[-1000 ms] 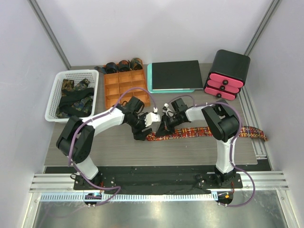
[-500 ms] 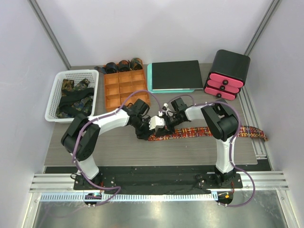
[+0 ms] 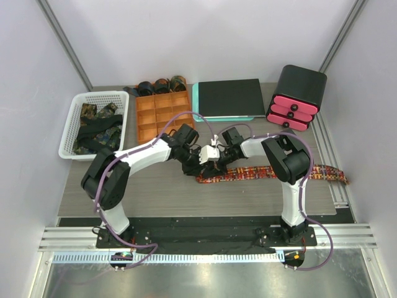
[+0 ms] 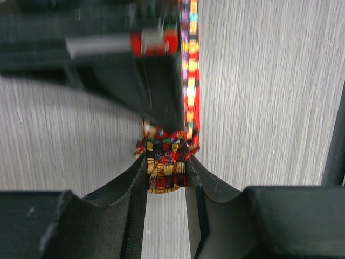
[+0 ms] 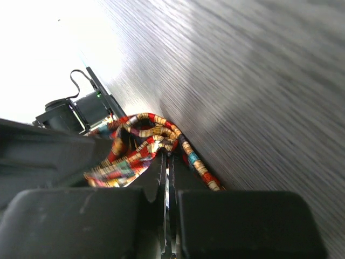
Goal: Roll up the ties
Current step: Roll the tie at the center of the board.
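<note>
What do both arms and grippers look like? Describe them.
The left arm and right arm have white links, black joints and looping purple cables. The left gripper and right gripper end in flat black fingers.

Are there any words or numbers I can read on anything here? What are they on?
No words or numbers can be read in any view.
Red and white patch in the left wrist view: too blurred to read.
Tie, drawers, tray, basket, black pad: no writing shows.
</note>
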Controlling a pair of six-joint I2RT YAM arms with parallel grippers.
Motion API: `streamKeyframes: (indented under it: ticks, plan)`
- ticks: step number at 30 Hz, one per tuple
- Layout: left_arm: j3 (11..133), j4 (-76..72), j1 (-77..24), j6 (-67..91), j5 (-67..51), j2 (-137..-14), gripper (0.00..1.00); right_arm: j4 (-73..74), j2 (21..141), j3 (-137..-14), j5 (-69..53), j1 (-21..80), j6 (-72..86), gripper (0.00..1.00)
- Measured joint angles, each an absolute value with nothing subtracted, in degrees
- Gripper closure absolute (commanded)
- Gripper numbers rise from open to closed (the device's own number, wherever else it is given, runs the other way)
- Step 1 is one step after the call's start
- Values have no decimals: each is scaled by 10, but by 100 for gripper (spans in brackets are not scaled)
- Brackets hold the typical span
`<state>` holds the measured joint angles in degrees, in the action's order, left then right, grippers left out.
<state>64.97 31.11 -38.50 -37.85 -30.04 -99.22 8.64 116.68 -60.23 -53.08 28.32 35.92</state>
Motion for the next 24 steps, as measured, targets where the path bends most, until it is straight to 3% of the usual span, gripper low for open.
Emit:
streamKeyframes:
  ticks: [18,24]
  plan:
    - [696,328,-422,-368,-265,-1060,68,147,1145,-608,-524,272,328,69]
    - [701,331,-425,-373,-258,-1072,68,199,1114,-621,-526,260,289,67]
